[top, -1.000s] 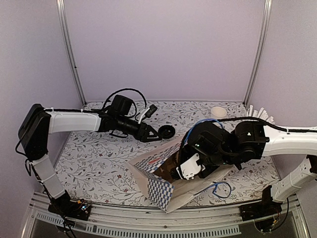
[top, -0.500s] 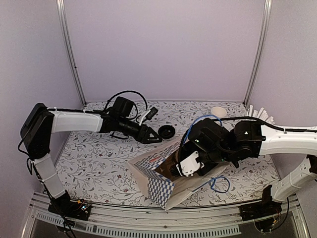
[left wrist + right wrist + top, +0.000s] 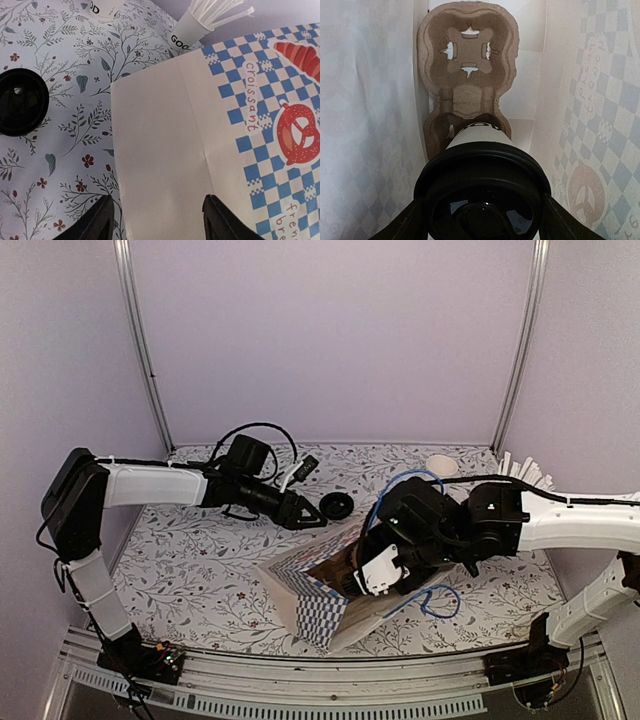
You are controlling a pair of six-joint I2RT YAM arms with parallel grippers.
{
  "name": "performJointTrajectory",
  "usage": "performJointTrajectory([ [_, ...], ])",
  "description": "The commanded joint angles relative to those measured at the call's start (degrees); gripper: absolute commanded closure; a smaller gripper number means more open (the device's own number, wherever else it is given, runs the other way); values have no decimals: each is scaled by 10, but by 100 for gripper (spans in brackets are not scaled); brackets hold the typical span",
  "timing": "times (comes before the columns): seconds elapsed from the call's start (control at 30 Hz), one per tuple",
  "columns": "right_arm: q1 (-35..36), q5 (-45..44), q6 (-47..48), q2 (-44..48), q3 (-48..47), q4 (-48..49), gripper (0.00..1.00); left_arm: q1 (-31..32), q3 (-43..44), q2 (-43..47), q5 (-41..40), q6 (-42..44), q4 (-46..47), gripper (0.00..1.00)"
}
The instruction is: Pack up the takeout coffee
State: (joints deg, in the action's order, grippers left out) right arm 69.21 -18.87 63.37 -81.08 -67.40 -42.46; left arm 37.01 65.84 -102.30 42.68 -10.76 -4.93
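The takeout coffee [image 3: 480, 137], a white paper cup under a black lid [image 3: 482, 197], is inside the checked paper bag [image 3: 322, 612]. My right gripper [image 3: 483, 217] is shut on it, one finger on each side of the lid. The cup's base is at the near pocket of a brown pulp carrier [image 3: 467, 65] lying at the bag's bottom. In the top view the right gripper [image 3: 383, 575] reaches into the bag's mouth and hides the cup. My left gripper [image 3: 157, 212] is open and holds nothing, hovering over the bag's outer side [image 3: 165, 150]. From above, the left gripper [image 3: 310, 518] sits just behind the bag.
A loose black lid [image 3: 337, 505] lies on the floral tablecloth beside the left gripper, also in the left wrist view as the lid [image 3: 20, 102]. A lidless white cup [image 3: 441, 465] and a cup of white sticks [image 3: 200, 20] stand at the back right. A blue cable [image 3: 440, 602] loops by the bag.
My right gripper has pushed slightly further into the bag with the cup, and the bag has shifted and stood up a little. The left gripper stayed in place.
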Motion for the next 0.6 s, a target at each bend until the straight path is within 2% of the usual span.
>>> performJointTrajectory([
  [0.0, -5, 9, 5, -5, 9, 6, 52, -5, 10, -7, 5, 5, 2, 37],
  [0.57, -36, 31, -7, -49, -23, 8, 52, -6, 2, 10, -2, 5, -4, 37],
])
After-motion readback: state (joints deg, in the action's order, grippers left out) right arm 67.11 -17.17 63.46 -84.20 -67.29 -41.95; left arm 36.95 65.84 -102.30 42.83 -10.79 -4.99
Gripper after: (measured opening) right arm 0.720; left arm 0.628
